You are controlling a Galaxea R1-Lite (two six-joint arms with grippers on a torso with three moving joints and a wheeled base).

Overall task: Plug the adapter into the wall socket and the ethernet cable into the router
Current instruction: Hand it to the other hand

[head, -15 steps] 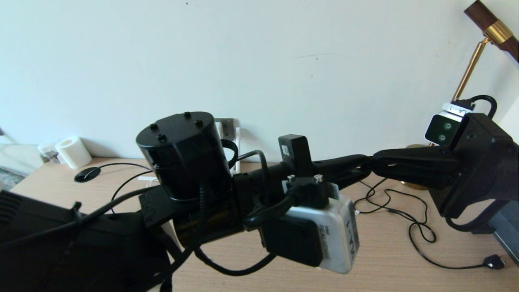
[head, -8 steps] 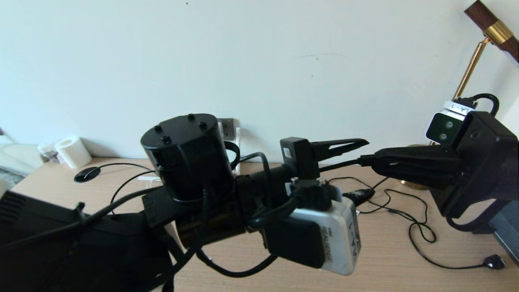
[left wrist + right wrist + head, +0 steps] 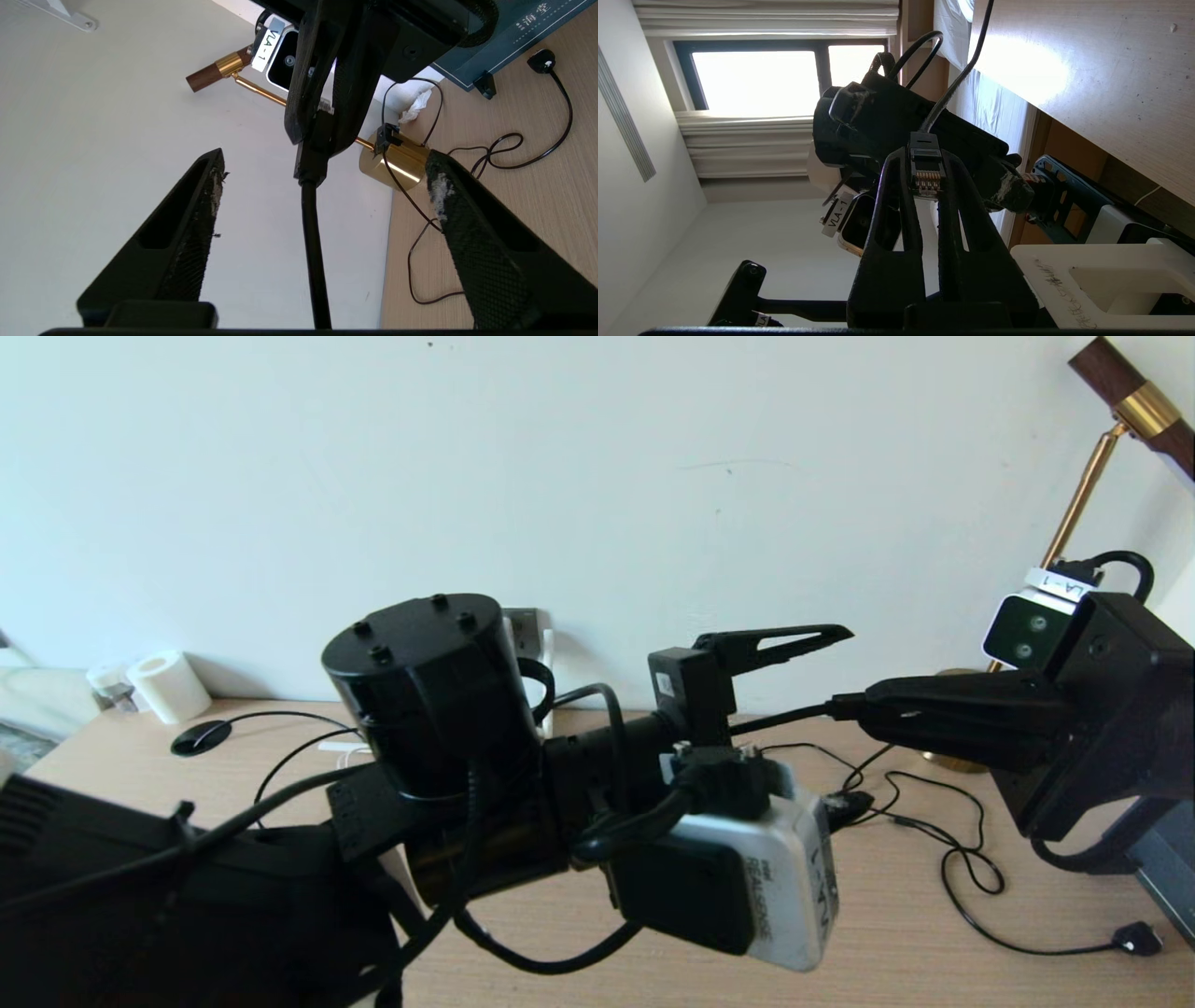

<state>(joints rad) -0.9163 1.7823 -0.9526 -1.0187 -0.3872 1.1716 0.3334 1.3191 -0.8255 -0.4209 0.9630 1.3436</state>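
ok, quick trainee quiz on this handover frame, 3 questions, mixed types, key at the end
1. Multiple choice: what is the right gripper clamped on? A) the white adapter B) the plug end of the ethernet cable C) nothing
2. True or false: the left gripper is clamped on the cable.
3. Short answer: which object with a brass base stands on the desk behind the grippers?

Key
1. B. The right wrist view shows the clear plug tip pinched between its fingers.
2. False. Its jaws stand wide open, with the cable running untouched between them.
3. The lamp.
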